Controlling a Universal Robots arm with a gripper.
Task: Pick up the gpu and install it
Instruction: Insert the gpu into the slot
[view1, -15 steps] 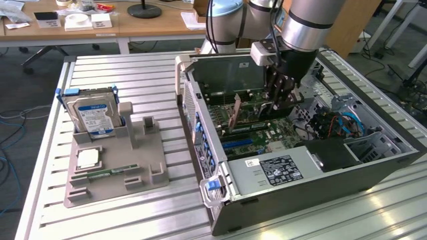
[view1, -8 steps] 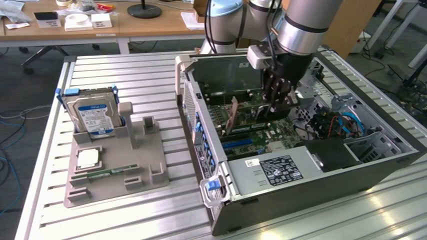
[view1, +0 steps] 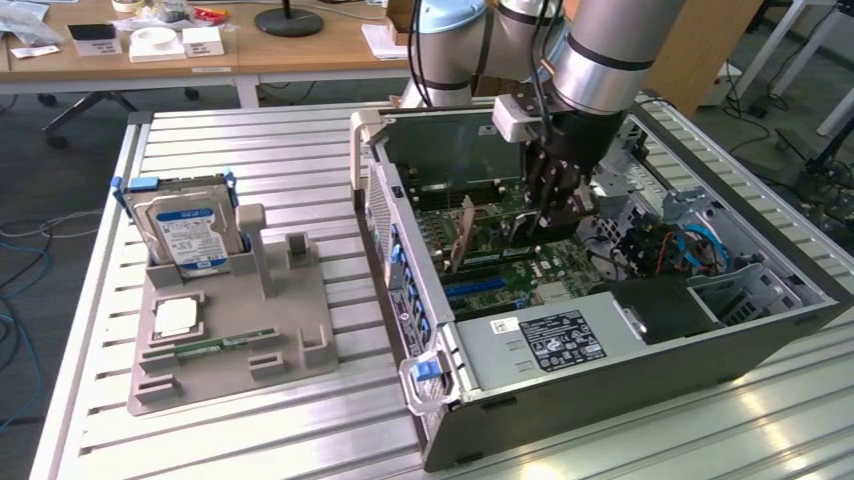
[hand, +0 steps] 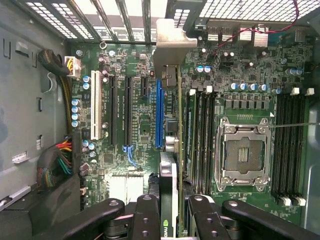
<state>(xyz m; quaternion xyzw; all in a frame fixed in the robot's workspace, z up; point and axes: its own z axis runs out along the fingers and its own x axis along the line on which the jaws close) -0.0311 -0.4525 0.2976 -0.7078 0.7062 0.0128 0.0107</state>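
With the gpu (hand: 169, 200) clamped in the gripper (hand: 169, 212) inside the open case (view1: 641, 370), seating in the blue slot (hand: 158, 115) remains.

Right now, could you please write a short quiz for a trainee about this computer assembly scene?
1. True or false: the claw is inside the open computer case.
2. What does the claw hold? A) the gpu B) the hard drive C) nothing
3. Fill in: the hard drive stands upright in the grey ____ on the exterior view's left.

Key: 1 true; 2 A; 3 holder
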